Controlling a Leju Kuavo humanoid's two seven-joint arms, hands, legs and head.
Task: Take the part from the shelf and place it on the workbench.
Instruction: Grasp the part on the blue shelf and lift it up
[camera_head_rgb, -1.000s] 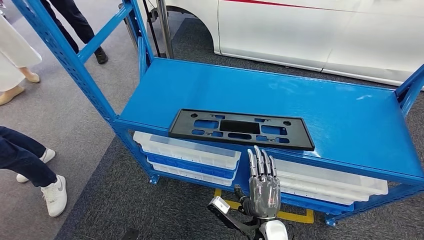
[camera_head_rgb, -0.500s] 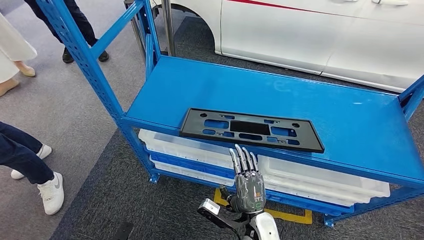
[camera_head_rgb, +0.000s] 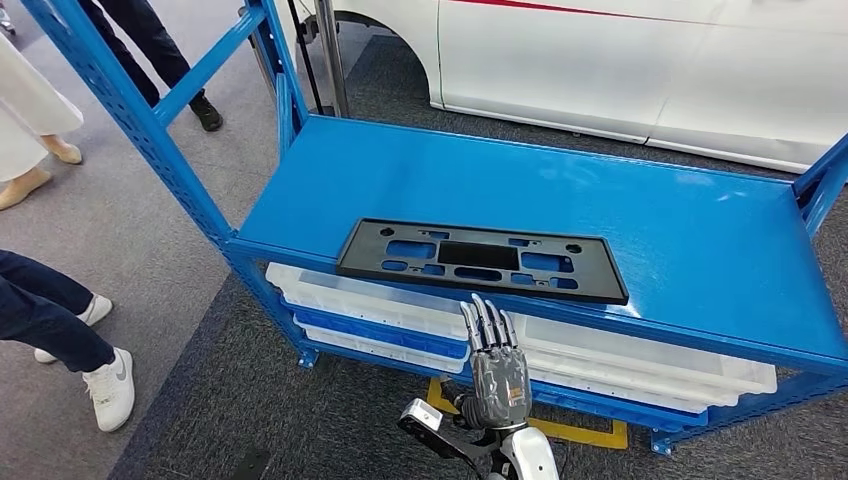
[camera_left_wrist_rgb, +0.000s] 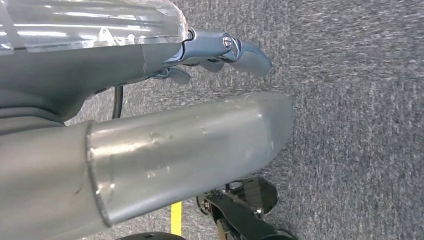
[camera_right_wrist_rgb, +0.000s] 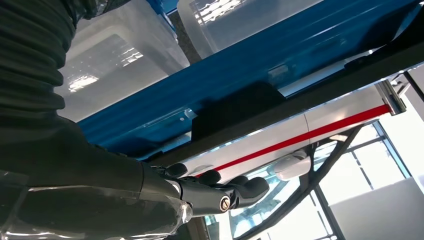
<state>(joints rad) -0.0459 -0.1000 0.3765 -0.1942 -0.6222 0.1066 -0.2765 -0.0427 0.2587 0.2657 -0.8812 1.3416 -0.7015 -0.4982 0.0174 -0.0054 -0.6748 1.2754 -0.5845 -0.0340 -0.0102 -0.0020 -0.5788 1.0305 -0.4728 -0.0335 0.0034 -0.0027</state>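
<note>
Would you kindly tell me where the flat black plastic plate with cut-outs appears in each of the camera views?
Head view: the flat black plastic plate lies along the front edge of the blue metal shelf, just beyond the raised right hand.
Left wrist view: not in it; this camera faces the grey carpet.
Right wrist view: seen edge-on from below as a dark band.
Shared landmark: the blue shelf edge.

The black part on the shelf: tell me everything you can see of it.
The black part is a flat, long rectangular plate, matte like plastic, with a solid middle panel, several rectangular cutouts and small holes. It lies flat on the blue shelf at its front edge, slightly skewed. Nothing holds it; the right robot hand is raised in front, below the edge.
</note>
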